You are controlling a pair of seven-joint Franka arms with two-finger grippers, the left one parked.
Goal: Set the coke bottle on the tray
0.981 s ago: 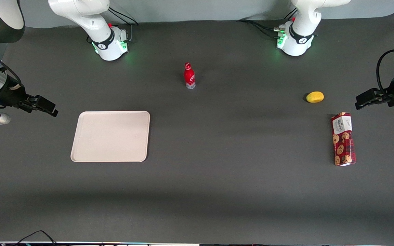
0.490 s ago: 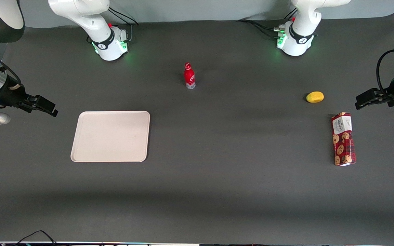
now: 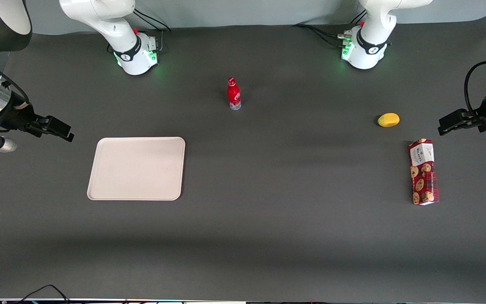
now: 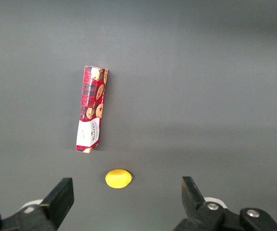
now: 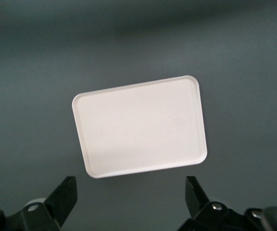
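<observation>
The coke bottle [image 3: 233,93], small and red with a red cap and clear base, stands upright on the dark table, farther from the front camera than the tray. The pale beige tray [image 3: 136,167] lies flat with nothing on it; it also shows in the right wrist view [image 5: 141,126]. My gripper [image 3: 63,134] hangs in the air at the working arm's end of the table, beside the tray and well away from the bottle. In the right wrist view my gripper [image 5: 131,197] is open and holds nothing, its fingers [image 5: 64,195] wide apart.
A yellow lemon [image 3: 388,120] and a red cookie box [image 3: 423,172] lie toward the parked arm's end of the table. Both arm bases [image 3: 135,55] stand at the table's edge farthest from the front camera.
My gripper has shifted slightly toward the tray and a little farther from the front camera. The bottle and tray have not moved.
</observation>
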